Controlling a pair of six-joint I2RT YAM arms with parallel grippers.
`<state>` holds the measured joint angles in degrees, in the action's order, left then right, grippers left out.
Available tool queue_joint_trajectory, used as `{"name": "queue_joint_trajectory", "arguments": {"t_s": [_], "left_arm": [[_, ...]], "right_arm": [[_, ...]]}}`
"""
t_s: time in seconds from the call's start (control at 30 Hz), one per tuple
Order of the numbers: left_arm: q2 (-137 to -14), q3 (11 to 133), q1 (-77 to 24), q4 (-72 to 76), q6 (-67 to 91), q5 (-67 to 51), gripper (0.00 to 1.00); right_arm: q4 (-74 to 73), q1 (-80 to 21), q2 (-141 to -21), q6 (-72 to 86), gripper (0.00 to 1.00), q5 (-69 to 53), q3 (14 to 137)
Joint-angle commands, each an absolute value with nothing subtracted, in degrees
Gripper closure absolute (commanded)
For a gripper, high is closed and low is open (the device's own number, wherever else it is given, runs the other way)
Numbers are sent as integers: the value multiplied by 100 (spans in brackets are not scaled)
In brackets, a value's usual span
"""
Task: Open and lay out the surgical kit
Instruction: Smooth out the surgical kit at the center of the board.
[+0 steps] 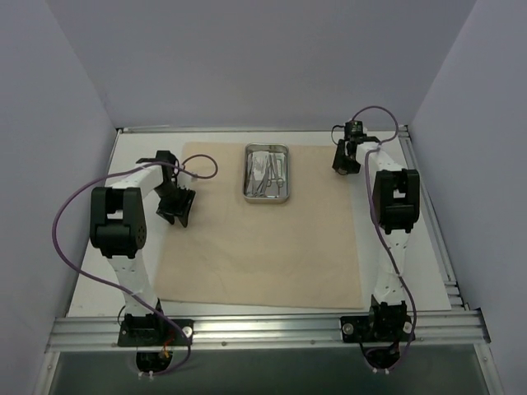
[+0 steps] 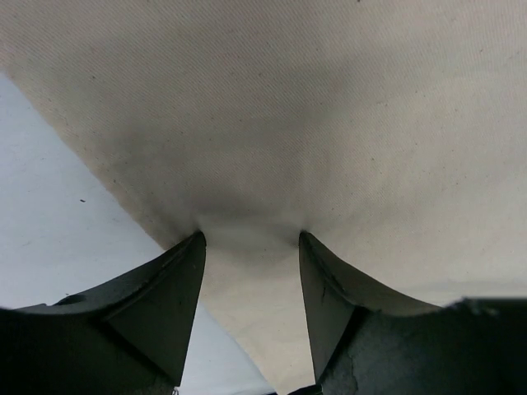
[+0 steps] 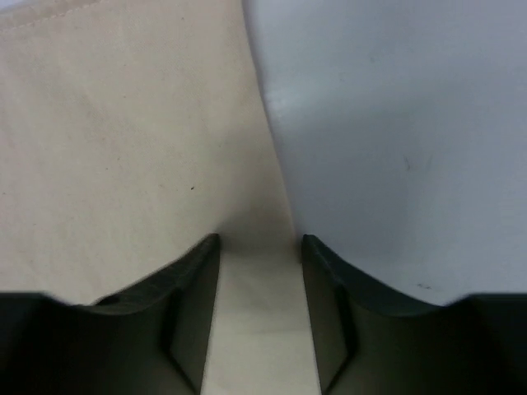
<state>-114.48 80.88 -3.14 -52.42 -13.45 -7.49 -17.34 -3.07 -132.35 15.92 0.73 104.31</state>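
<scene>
My left tool (image 2: pixel 251 239) hovers low over the beige cloth wrap (image 2: pixel 329 99). Its two dark fingers (image 2: pixel 156 313) stand apart and clamp nothing; only flat cloth shows in the gap between them. A soft shadow pools at the fingertips, and I cannot tell whether they touch the fabric. The wrap's edge runs slantwise just to the left of the tool, and past it lies the pale worktop (image 2: pixel 58 214).

My right tool (image 3: pixel 259 240) is also parted and grips nothing. Its fingers (image 3: pixel 185 304) straddle the wrap's right-hand border, with cloth (image 3: pixel 107 123) on one side and bare worktop (image 3: pixel 395 123) on the other. A stitched hem is visible along the far edge of the fabric.

From above, the wrap (image 1: pixel 263 247) lies opened out as one large sheet, nearly flat, covering most of the middle of the worktop (image 1: pixel 100 303). The left tool (image 1: pixel 175 206) sits over the sheet's left margin, about halfway along it. The right tool (image 1: pixel 346 156) sits at the sheet's far right corner.

A small rectangular steel tray (image 1: pixel 246 174) rests on the cloth near the far edge, roughly midway between the two tools and well apart from both. Steel instruments (image 1: pixel 268 174) lie lengthwise inside it, bunched together and too small to tell apart.

A purple cable (image 1: pixel 70 214) loops out from my left arm, and a metal rail (image 1: pixel 263 327) carries both bases at the near edge.
</scene>
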Motion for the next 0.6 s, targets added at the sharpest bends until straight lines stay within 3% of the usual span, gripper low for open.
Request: {"name": "queue_joint_trajectory", "arguments": {"t_s": [0.0,0.1,0.13,0.17,0.43,0.57], "left_arm": [[-11882,8085,-334,-4764,-1318,-764,40],[-12005,8165,-334,-4825,-1292,-966,41],[-12015,8191,-334,-4834,-1275,-1019,41],[-12015,8191,-334,-4834,-1274,-1115,41],[-11795,8191,-334,-4720,-1257,-1441,41],[-11769,8209,-325,-4693,-1230,-1336,41]], "right_arm": [[-1996,-176,-13737,1582,70,62,10441],[-1776,-88,-13834,1722,85,-246,10503],[-1741,-27,-13869,1766,97,-263,10546],[-1688,-26,-13939,1819,100,-281,10660],[-1748,246,-14414,2030,100,-589,11688],[-1705,255,-14274,2153,100,-554,11541]]}}
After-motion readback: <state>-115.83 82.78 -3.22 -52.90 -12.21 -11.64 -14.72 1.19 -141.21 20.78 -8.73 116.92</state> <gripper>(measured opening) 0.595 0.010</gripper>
